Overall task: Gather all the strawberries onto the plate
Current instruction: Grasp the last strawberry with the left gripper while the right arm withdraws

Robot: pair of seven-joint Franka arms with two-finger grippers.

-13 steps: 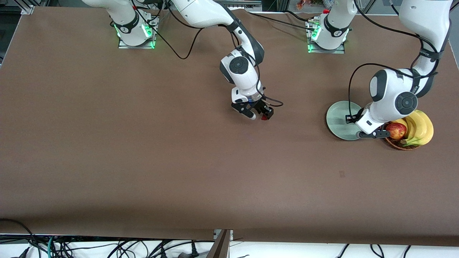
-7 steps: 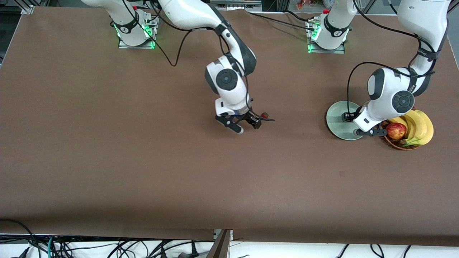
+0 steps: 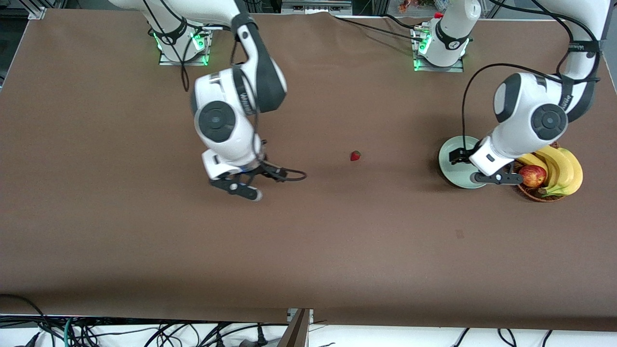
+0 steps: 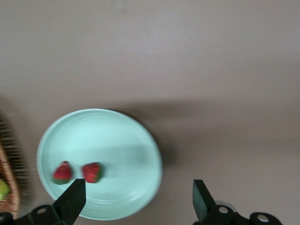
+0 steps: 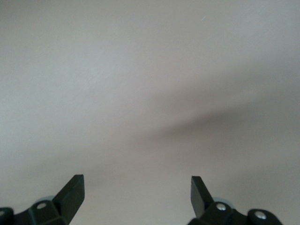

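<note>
Front view: a brown bench (image 3: 308, 250) with two white robot arms. One strawberry (image 3: 355, 155) lies alone on the bare bench near its middle, well apart from the pale green plate (image 3: 448, 173) at the left arm's end. Just beside the plate sits a wicker basket (image 3: 535, 193) with an apple (image 3: 532, 176) and bananas (image 3: 561, 171).

The left tool (image 3: 484, 168) hangs over the plate with fingers spread wide and empty. Its wrist view shows two strawberries (image 4: 77, 172) lying close together in the plate (image 4: 122, 136).

The right tool (image 3: 250, 185) is over bare bench toward the right arm's end, also spread open and holding nothing.

The step in hand seems to be fetching the lone berry. To do it well, the nearer arm should centre its open fingers straight above the berry, descend until the tips almost meet the bench, and close gently, since the fruit is small and may roll or bruise.
</note>
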